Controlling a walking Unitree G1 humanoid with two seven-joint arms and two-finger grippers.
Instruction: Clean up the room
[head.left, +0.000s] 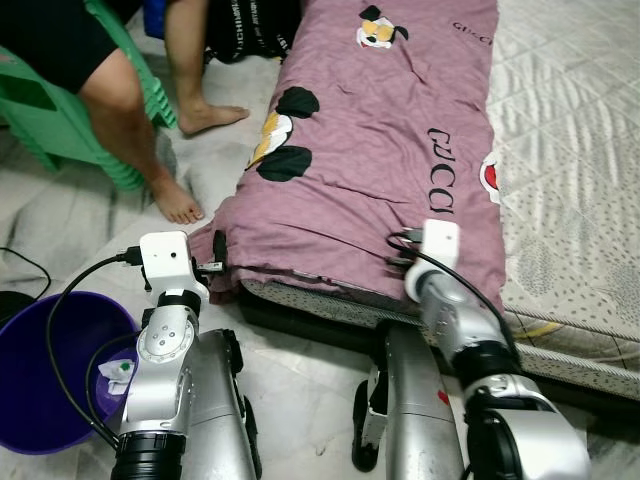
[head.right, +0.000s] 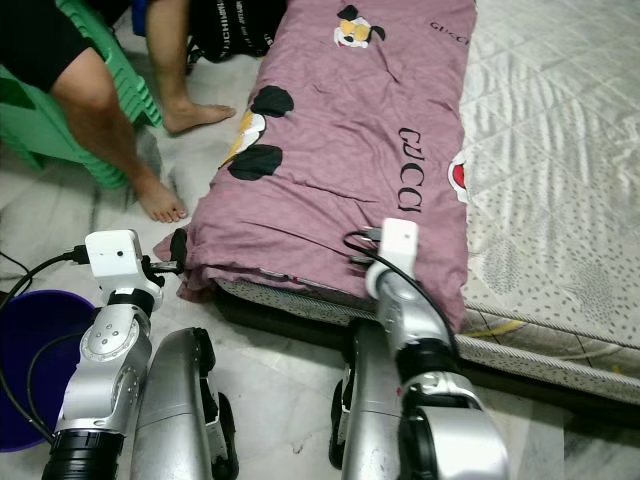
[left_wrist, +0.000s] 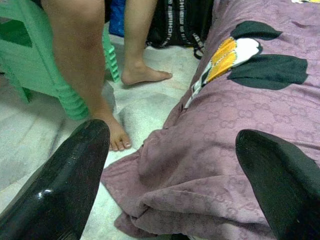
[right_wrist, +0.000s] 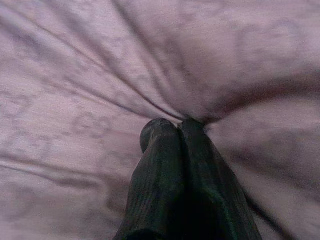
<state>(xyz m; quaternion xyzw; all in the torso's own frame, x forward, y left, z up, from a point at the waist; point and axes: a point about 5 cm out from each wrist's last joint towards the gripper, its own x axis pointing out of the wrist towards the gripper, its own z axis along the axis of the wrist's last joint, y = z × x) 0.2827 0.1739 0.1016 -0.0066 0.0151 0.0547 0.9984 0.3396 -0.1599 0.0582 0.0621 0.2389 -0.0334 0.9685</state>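
A mauve blanket (head.left: 380, 130) with cartoon duck prints and black lettering lies along the left side of a mattress (head.left: 570, 150). Its bunched corner hangs over the mattress edge toward the floor. My right gripper (right_wrist: 172, 125) is pressed into the blanket near that front edge and is shut on a pinch of the cloth, with folds running in to the fingertips. My left gripper (left_wrist: 172, 145) is open and hovers just off the blanket's hanging left corner, with nothing between its fingers (left_wrist: 75, 170).
A purple bucket (head.left: 40, 370) stands on the floor at my left with a small white scrap inside. A person's bare legs (head.left: 150, 130) and a green plastic chair (head.left: 60, 120) are beyond it. A black bag (head.left: 250, 30) sits by the bed.
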